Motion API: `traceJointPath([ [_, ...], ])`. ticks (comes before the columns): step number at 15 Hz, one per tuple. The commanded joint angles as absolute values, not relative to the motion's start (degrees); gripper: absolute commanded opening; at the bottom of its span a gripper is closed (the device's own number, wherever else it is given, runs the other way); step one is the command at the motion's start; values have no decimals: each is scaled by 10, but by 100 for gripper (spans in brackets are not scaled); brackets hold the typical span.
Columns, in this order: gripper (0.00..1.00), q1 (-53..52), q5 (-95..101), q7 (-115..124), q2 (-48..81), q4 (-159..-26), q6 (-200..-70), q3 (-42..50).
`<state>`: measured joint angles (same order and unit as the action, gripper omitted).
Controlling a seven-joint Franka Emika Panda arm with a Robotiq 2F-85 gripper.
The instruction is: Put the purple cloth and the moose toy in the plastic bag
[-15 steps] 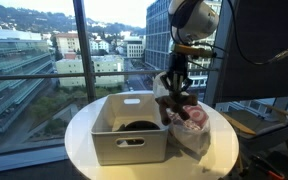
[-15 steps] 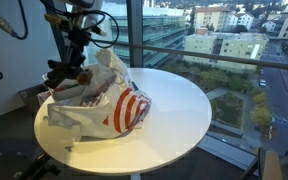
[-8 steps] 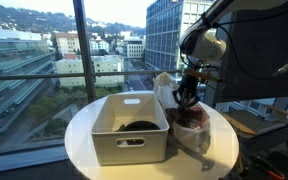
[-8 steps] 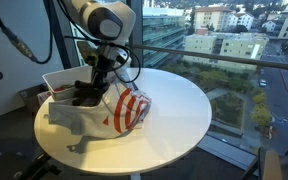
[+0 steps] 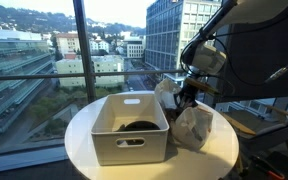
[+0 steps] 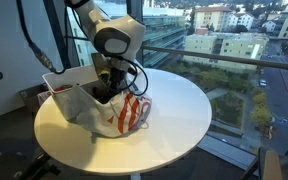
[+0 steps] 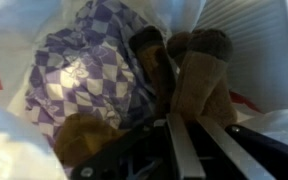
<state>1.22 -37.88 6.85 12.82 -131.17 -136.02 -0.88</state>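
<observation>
Your gripper [image 7: 184, 128] comes in from the bottom edge of the wrist view, and its fingers [image 7: 181, 150] are clamped on the moose toy; the tips are blurred and run into the brown plush. In both exterior views the gripper [image 5: 188, 97] [image 6: 107, 90] points down into the mouth of the plastic bag, with its lower part hidden behind the bag's rim.

The moose toy is inside the plastic bag [image 7: 14, 120]; it is brown and dark brown, and it touches the purple cloth [image 7: 89, 70]; the cloth, checked in purple and white, lies crumpled at the toy's left in the wrist view, also inside the bag; white film surrounds both of them.

In an exterior view the bag [image 6: 124, 112] shows a red ring mark on its side and leans against a white bin [image 6: 64, 85]; in an exterior view the bag [image 5: 194, 128] stands just beside the bin [image 5: 129, 145] and touches its wall; a dark thing [image 5: 134, 125] lies on the bin's bottom, too small to name. Bag and bin both rest on the round white counter [image 5: 79, 130] [image 6: 174, 110]; the counter stands in front of tall windows [image 5: 44, 60].
</observation>
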Motion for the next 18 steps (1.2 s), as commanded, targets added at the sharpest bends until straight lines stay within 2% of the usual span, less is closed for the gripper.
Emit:
traceJointPath([
  [1, 3, 25, -478, -35, 82, -1343, -1391, -27],
  [10, 3, 13, -553, -80, -29, -1446, -1458, -7],
  [18, 3, 11, -712, -124, -37, -1478, -1548, -11],
])
